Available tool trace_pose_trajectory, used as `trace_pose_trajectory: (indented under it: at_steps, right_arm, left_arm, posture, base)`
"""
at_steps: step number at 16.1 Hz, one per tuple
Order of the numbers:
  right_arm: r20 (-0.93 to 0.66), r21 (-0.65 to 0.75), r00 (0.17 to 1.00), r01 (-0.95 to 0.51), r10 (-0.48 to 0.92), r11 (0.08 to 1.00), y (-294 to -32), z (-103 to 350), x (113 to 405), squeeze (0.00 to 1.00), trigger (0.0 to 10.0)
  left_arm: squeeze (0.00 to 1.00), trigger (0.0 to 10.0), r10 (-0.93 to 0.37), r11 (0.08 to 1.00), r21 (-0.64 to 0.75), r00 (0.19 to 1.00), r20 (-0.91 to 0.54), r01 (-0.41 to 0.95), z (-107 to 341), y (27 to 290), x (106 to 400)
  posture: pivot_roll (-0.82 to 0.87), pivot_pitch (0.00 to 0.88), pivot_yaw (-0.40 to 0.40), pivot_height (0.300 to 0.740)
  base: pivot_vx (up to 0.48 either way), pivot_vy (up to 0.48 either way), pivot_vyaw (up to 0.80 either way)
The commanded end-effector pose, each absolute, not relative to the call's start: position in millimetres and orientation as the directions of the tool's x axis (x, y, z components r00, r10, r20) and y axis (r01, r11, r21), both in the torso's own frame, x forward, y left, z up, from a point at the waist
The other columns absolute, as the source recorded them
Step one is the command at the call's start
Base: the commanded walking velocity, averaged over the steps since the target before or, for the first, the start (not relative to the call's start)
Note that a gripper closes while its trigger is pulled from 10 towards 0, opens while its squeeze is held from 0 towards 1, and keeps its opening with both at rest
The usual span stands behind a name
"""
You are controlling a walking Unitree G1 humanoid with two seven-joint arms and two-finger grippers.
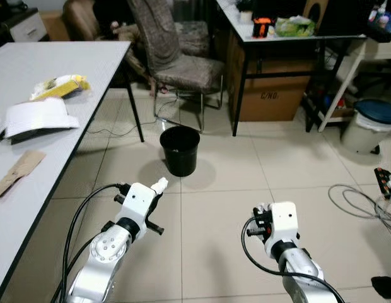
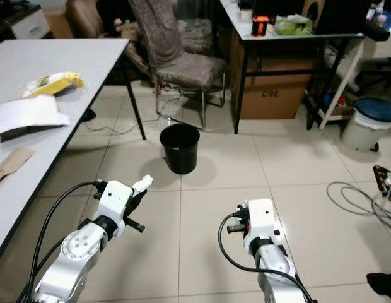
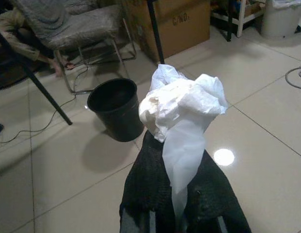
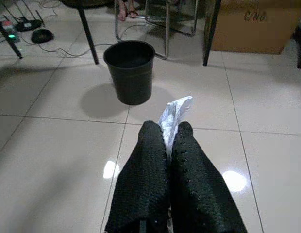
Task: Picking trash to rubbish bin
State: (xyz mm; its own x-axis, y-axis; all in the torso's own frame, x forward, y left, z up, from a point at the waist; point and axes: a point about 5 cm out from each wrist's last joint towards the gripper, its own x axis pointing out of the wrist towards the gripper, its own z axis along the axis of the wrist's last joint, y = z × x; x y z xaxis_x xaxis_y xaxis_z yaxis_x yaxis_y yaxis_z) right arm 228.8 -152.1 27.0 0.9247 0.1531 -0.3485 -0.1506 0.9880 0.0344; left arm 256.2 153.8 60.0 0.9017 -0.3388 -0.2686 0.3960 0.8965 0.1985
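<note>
While clamped: tissue [image 3: 182, 104] (left claw [image 3: 175, 194]).

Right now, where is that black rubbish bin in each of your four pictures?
Left eye view: black rubbish bin on the floor, centre, beyond both grippers.
Right eye view: centre.
Left wrist view: behind the white tissue.
Right wrist view: ahead of the fingers.
Shared landmark: the cardboard box.

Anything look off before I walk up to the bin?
Nothing looks spilled or damaged. The black bin stands upright on the tiles. Each pincer, left and right, is shut on a white tissue wad.
</note>
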Motion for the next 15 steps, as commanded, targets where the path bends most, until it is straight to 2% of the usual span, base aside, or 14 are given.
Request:
trace_pose_trajectory:
  at_steps: [1,15]
  right_arm:
    - [-0.350,0.043,0.925,-0.143,0.149,0.989,-153.4,25.9,229.6,0.00,10.0]
    - [-0.376,0.031,0.914,-0.149,0.149,0.988,-150.1,18.0,225.3,0.00,10.0]
  left_arm:
    - [0.00,10.0,-0.336,0.895,0.210,0.904,-0.263,0.393,61.8,157.0,258.3]
    - [0.00,10.0,-0.348,0.891,0.203,0.897,-0.271,0.407,61.0,158.3,260.8]
  posture:
    - [-0.02,0.000,0.029,0.740]
    - [-0.02,0.007,0.044,0.740]
  base:
    - [0.292,0.000,0.00]
    - [0.331,0.000,0.00]
